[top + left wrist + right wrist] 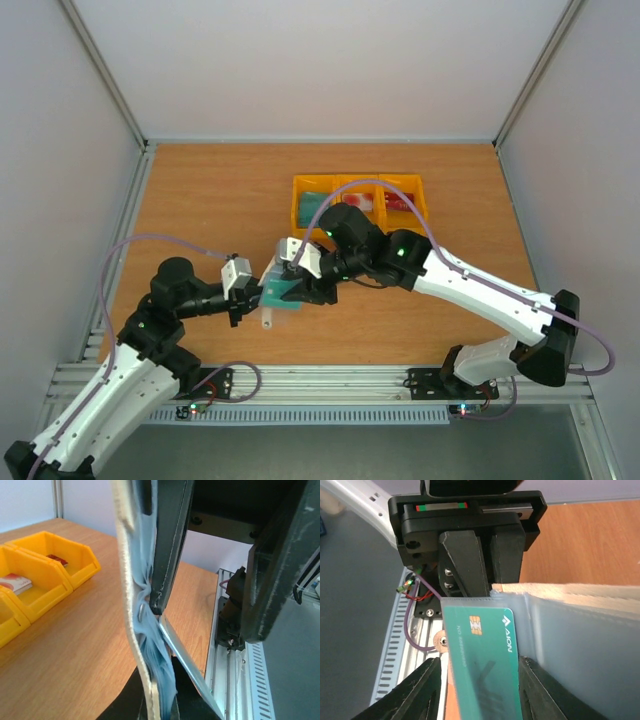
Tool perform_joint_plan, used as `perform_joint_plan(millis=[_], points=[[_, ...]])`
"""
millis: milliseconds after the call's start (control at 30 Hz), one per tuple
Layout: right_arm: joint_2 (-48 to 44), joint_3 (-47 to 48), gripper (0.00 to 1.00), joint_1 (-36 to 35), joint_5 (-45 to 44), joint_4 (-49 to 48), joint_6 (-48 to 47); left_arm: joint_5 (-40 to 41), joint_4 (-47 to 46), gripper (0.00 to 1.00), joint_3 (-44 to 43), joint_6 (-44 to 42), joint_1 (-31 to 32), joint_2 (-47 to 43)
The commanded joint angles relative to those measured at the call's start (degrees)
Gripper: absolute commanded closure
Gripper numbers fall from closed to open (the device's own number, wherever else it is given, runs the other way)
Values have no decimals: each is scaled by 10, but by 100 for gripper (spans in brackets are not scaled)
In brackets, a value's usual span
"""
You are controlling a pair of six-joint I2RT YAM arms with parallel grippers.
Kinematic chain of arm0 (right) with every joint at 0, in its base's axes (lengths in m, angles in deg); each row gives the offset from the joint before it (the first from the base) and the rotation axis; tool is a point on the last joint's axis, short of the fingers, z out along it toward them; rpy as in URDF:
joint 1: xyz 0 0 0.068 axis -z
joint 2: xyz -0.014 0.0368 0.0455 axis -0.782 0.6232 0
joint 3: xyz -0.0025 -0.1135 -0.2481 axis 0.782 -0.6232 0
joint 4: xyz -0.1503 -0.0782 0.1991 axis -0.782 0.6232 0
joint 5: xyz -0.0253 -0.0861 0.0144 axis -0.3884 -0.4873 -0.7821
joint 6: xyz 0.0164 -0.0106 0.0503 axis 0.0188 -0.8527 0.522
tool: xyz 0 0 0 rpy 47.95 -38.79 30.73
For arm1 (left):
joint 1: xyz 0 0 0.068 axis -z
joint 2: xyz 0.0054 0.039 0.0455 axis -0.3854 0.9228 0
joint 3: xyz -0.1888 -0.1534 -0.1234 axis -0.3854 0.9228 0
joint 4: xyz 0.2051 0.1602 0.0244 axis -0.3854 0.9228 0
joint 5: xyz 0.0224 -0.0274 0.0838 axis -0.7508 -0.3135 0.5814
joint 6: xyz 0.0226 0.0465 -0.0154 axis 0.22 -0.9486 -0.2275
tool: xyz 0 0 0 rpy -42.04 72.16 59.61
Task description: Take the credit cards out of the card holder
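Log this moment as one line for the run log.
left tool: shut on card holder | right tool: open around teal card | teal card: in holder pocket, not gripped

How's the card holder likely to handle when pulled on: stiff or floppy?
Probably floppy: the card holder bows along its cream edge and its clear sleeves bunch up. Likely light: the left gripper holds it up by one pinched edge. The teal card looks flat and stiff, so it may slide out while the sleeve gives.
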Motion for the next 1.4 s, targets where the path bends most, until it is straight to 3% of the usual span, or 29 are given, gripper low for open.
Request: perform_joint_plan(millis=[0,100,300,467,700,933,1067,1267,1367], points=[[-35,-44,56,-5,-84,-62,33,-36,-68,100,-18,-49,2,-13],[-37,-57,56,-23,-145,-65,35,-47,-96,100,-18,-24,2,-9],[-37,-65,55,-27,-137,-62,43,-86,-85,100,-23,-45,2,-12],[-5,-29,60,-27,6,13,9,-74,-85,100,-29,-68,2,-10],[-1,-10,64,-27,118,47,11,-45,-73,100,-24,-61,2,-14],[-24,-34,76,-27,40,12,44,-43,-64,100,-23,-55,2,-15],[-28,-11,78,-26,25,54,21,-48,-56,100,-22,-61,2,-21],[-33,-5,98,-23,7,78,11,-50,-50,100,-22,-66,2,-18],[-48,-1,99,-22,3,74,8,-57,-33,100,-20,-83,2,-14]])
